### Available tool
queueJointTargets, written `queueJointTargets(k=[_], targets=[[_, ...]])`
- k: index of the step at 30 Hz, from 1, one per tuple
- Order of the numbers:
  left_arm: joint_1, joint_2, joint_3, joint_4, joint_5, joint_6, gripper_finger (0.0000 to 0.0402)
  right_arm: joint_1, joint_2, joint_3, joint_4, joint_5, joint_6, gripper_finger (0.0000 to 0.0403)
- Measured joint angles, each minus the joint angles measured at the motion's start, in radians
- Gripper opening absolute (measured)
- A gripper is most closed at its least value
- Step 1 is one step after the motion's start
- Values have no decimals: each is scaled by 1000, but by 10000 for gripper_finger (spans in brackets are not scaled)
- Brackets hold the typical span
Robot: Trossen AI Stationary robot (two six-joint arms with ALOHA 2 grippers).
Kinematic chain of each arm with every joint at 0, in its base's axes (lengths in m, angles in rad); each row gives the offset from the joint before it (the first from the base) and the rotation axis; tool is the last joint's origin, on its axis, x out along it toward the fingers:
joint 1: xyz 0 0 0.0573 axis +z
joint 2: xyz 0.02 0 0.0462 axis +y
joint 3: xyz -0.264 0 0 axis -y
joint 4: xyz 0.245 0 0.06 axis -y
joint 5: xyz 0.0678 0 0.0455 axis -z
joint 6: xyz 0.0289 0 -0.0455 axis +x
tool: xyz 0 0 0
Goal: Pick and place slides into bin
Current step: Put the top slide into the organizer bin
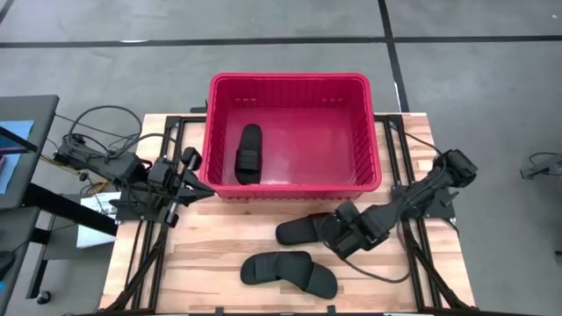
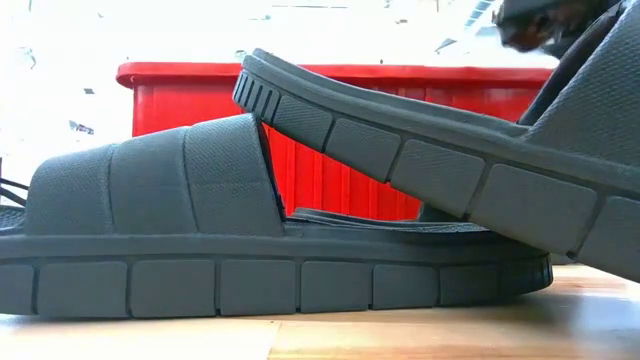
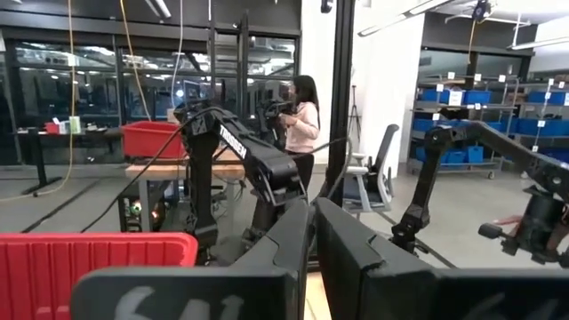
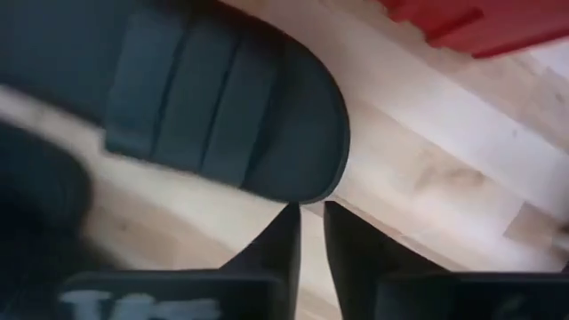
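The red bin [image 1: 290, 77] stands at the table's far middle, and one black slide [image 1: 248, 154] lies flat on its floor. A second slide [image 1: 297, 232] lies on the wood just in front of the bin. My right gripper [image 4: 311, 222] points down over its right end [image 4: 231, 107], slightly open, with nothing between the fingers. Near the front edge lie two more slides [image 1: 290, 270]. One of them [image 2: 450, 150] is tilted, its end resting on the other's strap [image 2: 200, 170]. My left gripper [image 3: 311, 240] is shut and hovers level beside the bin's left near corner.
Dark frame rails [image 1: 162, 211] run along both sides of the wooden table. Cables and gear [image 1: 97, 149] sit off its left edge. Bare wood [image 1: 184, 263] lies at the near left. In the room beyond, a person [image 3: 302, 124] stands by another robot table.
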Motion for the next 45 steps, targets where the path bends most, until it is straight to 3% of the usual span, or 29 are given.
queueJointTargets(k=[8, 21, 31, 45], targets=[[0, -3, 0, -44, 34, 0, 15, 1, 88, 0, 47, -52, 170, 124], [0, -3, -1, -80, 52, -43, 16, -11, 223, 0, 40, -116, 232, 200], [0, -4, -1, -80, 53, -44, 15, -23, 198, -8, -57, -88, 268, 205], [0, -4, -2, -83, 53, -45, 15, -82, 188, -170, 191, -57, 218, 197]])
